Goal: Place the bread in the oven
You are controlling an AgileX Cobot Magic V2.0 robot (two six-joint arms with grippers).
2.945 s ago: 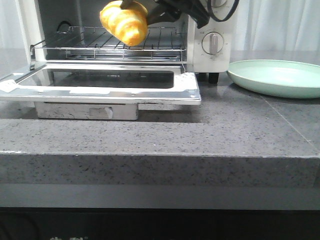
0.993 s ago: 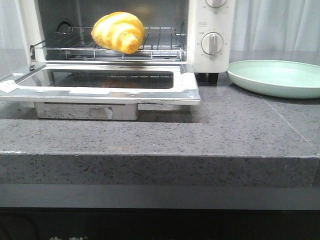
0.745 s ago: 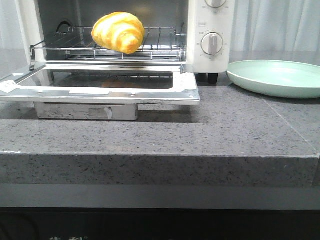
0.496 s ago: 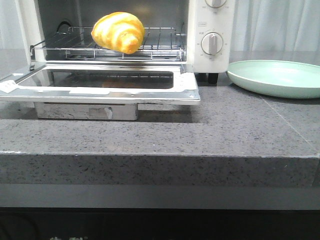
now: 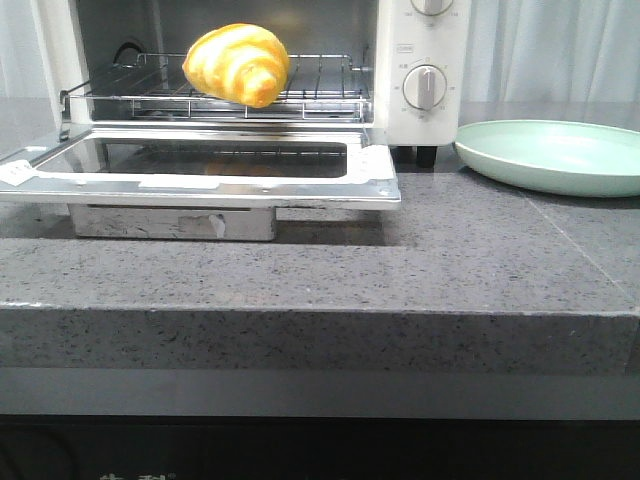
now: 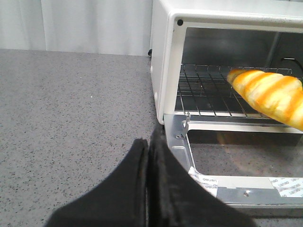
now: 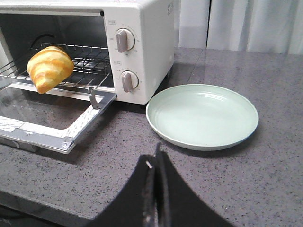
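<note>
The golden-yellow bread (image 5: 238, 64) lies on the wire rack (image 5: 330, 85) inside the white oven (image 5: 430, 60), whose glass door (image 5: 200, 165) hangs open and flat. The bread also shows in the left wrist view (image 6: 270, 97) and the right wrist view (image 7: 49, 68). My left gripper (image 6: 147, 146) is shut and empty, raised in front of the oven's left side. My right gripper (image 7: 156, 158) is shut and empty above the counter, just short of the green plate (image 7: 202, 115). Neither gripper shows in the front view.
The pale green plate (image 5: 555, 155) stands on the grey stone counter (image 5: 320, 270) right of the oven. Two round dial knobs (image 7: 124, 40) are on the oven's right panel. The open door juts toward the counter's front edge. White curtains hang behind.
About three seconds ago my right gripper held the bread over the rack. It has let go and drawn back out of the front view. Nothing has moved in the last second.
</note>
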